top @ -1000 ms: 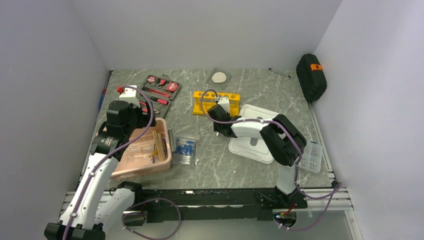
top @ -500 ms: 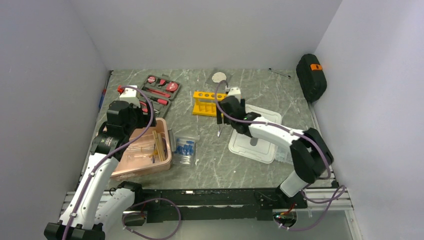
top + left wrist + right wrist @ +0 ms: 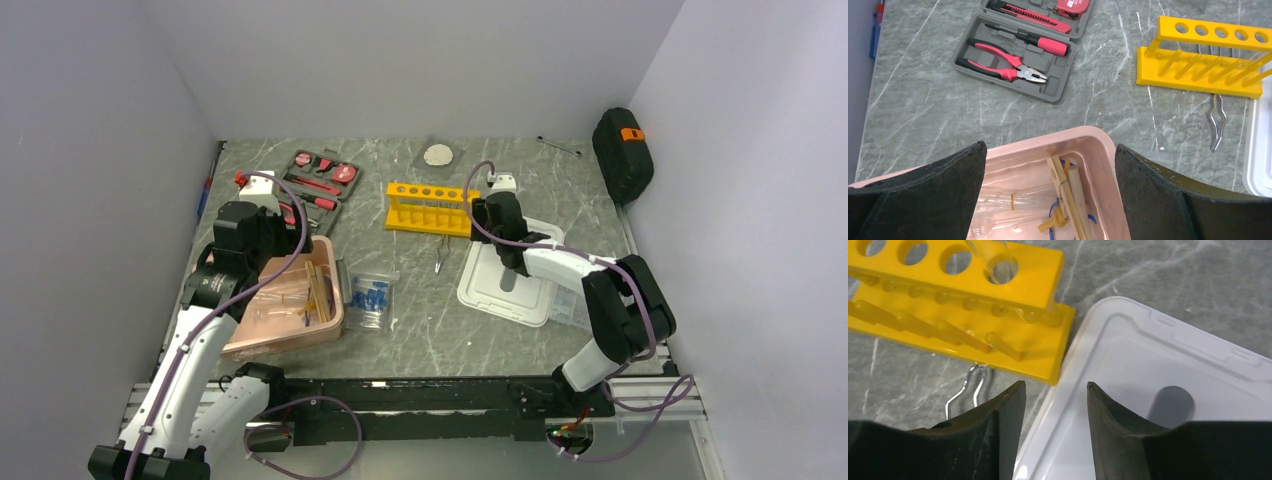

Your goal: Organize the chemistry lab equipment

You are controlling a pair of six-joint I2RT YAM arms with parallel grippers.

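Your right claw (image 3: 1055, 387) hangs parted and empty by the right end of the yellow rack (image 3: 1023, 280), upright on the table (image 3: 420, 300) beside the white lid (image 3: 1158, 365), while your left claw (image 3: 1049, 147) hovers wide over the pink tray (image 3: 1098, 137), probably minding its wooden clamps (image 3: 1068, 195)

Tool kit (image 3: 318, 186) lies open — black case (image 3: 622, 155) against wall.

1. No text, brand or number is showing clearly enough to read in any view.
2. Left of the yellow test-tube rack (image 3: 1200, 60), the red tape measure (image 3: 1075, 4) in the tool kit (image 3: 1013, 65) is carrying pale marks, cropped and too small to read.
3. Right of the rack, the black case (image 3: 622, 152) is wearing an orange patch (image 3: 631, 134); whether it bears lettering cannot be told.
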